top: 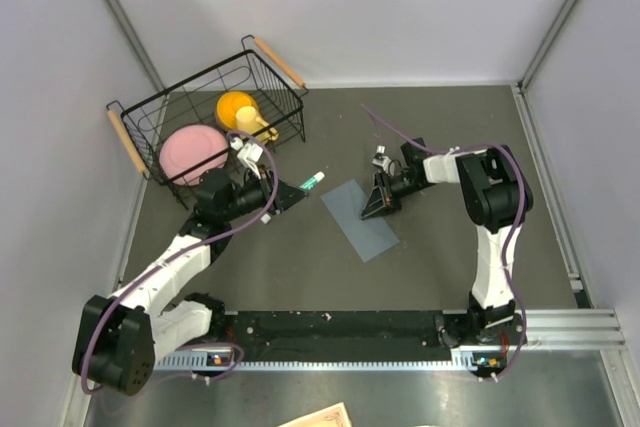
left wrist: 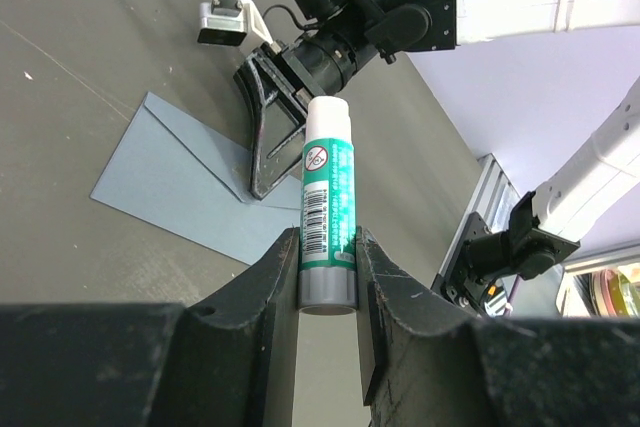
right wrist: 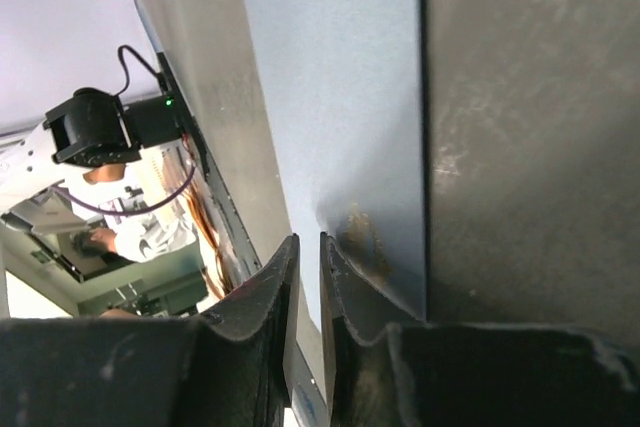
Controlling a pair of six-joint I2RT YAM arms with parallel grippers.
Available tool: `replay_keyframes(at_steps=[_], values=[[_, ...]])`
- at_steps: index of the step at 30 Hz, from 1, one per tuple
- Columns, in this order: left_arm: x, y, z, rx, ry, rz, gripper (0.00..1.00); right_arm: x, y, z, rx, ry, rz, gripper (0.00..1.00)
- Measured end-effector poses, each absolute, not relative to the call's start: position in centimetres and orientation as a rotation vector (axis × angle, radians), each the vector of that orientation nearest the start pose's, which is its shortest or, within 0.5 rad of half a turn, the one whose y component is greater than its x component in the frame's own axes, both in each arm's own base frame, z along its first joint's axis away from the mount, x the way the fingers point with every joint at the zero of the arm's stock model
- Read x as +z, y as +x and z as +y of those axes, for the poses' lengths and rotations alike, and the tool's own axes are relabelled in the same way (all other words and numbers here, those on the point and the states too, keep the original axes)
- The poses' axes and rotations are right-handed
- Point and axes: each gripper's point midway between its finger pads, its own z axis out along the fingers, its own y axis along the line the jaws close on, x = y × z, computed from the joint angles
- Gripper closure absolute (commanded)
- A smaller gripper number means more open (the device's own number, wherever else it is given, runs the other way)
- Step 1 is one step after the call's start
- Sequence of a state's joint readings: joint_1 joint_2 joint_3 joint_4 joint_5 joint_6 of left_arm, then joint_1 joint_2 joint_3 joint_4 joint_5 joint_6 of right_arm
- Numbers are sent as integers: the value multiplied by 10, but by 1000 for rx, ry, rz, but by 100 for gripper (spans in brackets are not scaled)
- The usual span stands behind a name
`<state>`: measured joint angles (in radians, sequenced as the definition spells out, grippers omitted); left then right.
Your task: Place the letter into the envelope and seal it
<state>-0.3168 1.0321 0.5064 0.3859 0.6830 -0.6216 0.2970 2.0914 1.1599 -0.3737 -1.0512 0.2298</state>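
Left gripper (left wrist: pixel 328 247) is clamped on the grey base of the small white-and-green glue stick (left wrist: pixel 328 197). The stick is held off the table with its white capped end aimed at the flat blue-grey paper envelope (left wrist: pixel 170 177). We read that as staging for the seal step. The cap looks on, so we judge it has to come off before any glue goes down.

Right gripper (left wrist: pixel 262 187) is tipped down with its fingertips on the envelope near one edge. We think it is there to pin the paper flat so it can't slide on the dark grey table (top: pixel 450 247). In the right wrist view its jaws are nearly together, with just a thin slit. We cannot tell whether a paper layer sits in that slit or the tips only press on top. A brownish-gold mark (right wrist: pixel 358 242) sits on the envelope just ahead of those fingers.

The envelope lies flat mid-table, between the two arms. The cream letter doesn't show anywhere on the table. We judge it's already inside but can't confirm.

The black wire basket (top: pixel 180 92) at the far left corner is well apart and not in play.
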Motion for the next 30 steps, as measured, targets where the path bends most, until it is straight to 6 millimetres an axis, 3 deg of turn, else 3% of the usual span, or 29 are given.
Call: replay_keyframes(at_steps=[5, 9, 15, 17, 18, 20, 26, 30], values=[[207, 257, -222, -1265, 277, 1835, 100, 33, 293, 257, 1653, -308, 2649, 77], [207, 257, -222, -1265, 277, 1835, 100, 34, 297, 258, 1656, -299, 2635, 50], [206, 257, -222, -1262, 278, 1835, 100, 42, 294, 263, 1763, -296, 2600, 29], [206, 257, -222, -1262, 279, 1835, 100, 46, 293, 264, 1792, -306, 2583, 26], [206, 257, -221, -1261, 279, 1835, 100, 48, 293, 264, 1803, -315, 2573, 17], [206, 257, -221, -1260, 281, 1835, 100, 53, 292, 265, 1819, -328, 2557, 10], [206, 257, -221, -1260, 280, 1835, 100, 70, 292, 271, 1786, -396, 2507, 7], [206, 257, -221, -1260, 280, 1834, 100, 78, 287, 285, 1806, -445, 2473, 7]])
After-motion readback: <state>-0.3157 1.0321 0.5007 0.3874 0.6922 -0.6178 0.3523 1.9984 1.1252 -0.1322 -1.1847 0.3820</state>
